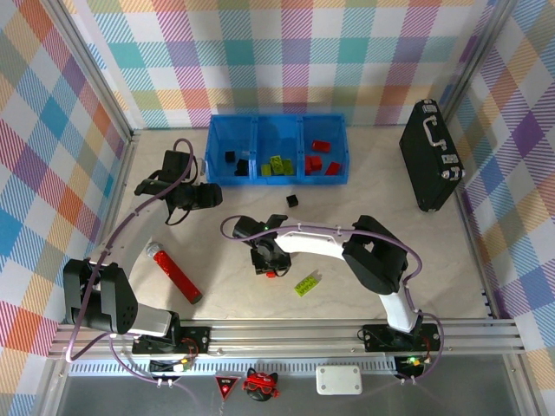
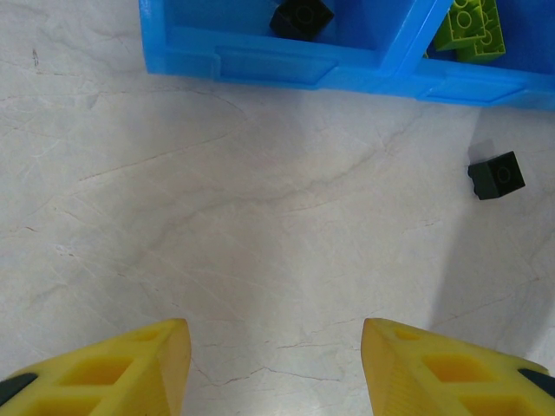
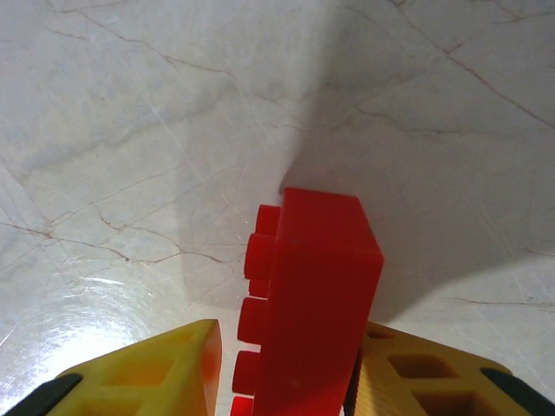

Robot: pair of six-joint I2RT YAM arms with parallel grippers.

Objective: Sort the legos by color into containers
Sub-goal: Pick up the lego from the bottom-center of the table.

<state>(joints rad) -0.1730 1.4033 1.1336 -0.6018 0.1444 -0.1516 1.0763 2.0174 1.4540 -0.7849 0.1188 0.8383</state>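
Closing on a red brick (image 3: 316,295): right claw (image 3: 286,347), yellow plastic fingers (image 3: 165,368) with hollow cut-outs at both flanks. Smooth, glossy, boxy plastic; row of round studs facing left of the frame. Long axis running from the bottom edge up to mid-frame, free end pointing upward. From overhead, found at centre frame, low over the pale, marble-veined bench (image 1: 451,260).

Parted on nothing: left claw (image 2: 273,347), hanging over bare bench at upper left of the overhead view, near the front wall of the bins (image 2: 286,69).

Three joined bins, translucent blue, rectangular, open-topped, at upper centre. Inside: black bricks (image 1: 236,162) in the left one, lime bricks (image 1: 277,165) in the middle, red bricks (image 1: 321,160) in the right.

Loose on the bench: a small black cube brick (image 1: 293,201) just below the bins; a lime brick (image 1: 306,284) at lower centre, lying flat, studs up, long axis slanting from lower left to upper right.
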